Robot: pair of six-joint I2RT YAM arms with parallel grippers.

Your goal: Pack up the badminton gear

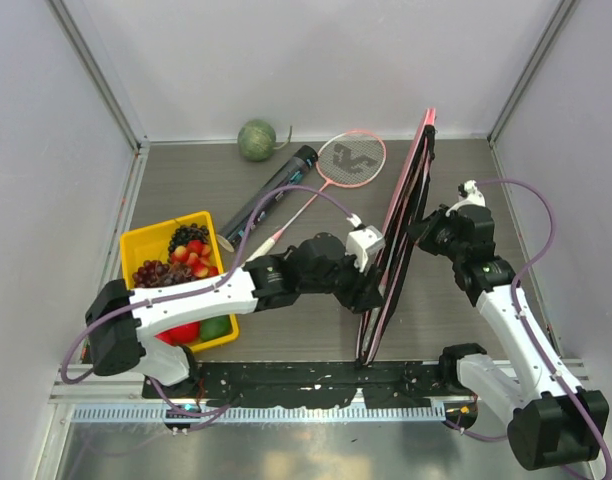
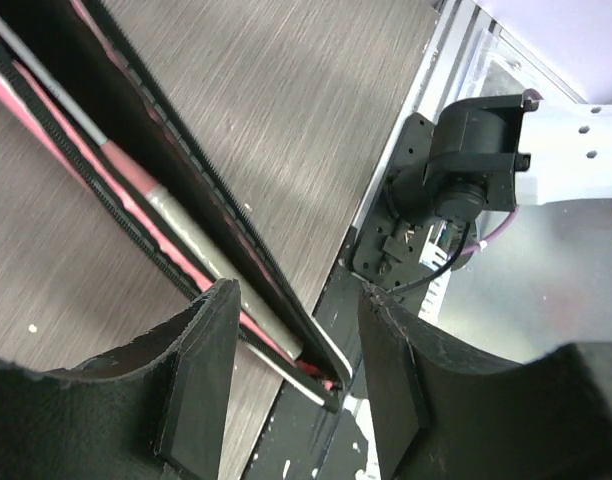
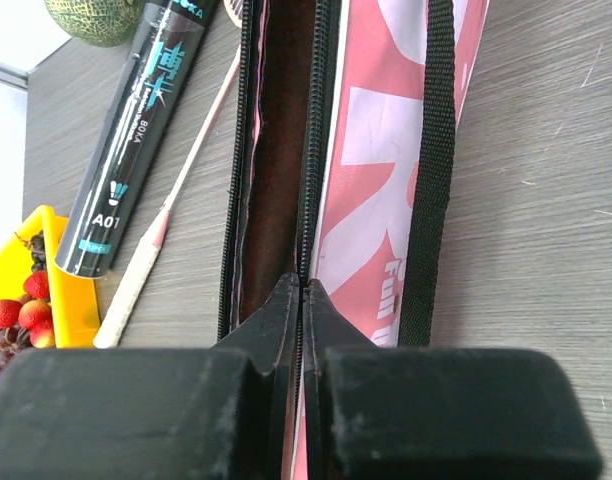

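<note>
The pink "SPORT" racket bag (image 1: 401, 215) stands on its edge, unzipped, running from the back wall to the near rail. My right gripper (image 1: 423, 228) is shut on the bag's zipper edge (image 3: 304, 290). My left gripper (image 1: 371, 295) is open, its jaws on either side of the bag's near end (image 2: 301, 300). A racket handle (image 2: 186, 225) lies inside the bag. The other pink-framed racket (image 1: 351, 160) lies on the table left of the bag, beside the long black tube (image 1: 271, 195). No shuttlecocks show.
The green melon (image 1: 256, 140) sits at the back wall. The yellow fruit tray (image 1: 136, 245) stands at the left. The right arm's base (image 2: 466, 180) is well to the right of the bag's near end. The tube (image 3: 136, 130) and racket shaft (image 3: 186, 160) lie left of the bag opening.
</note>
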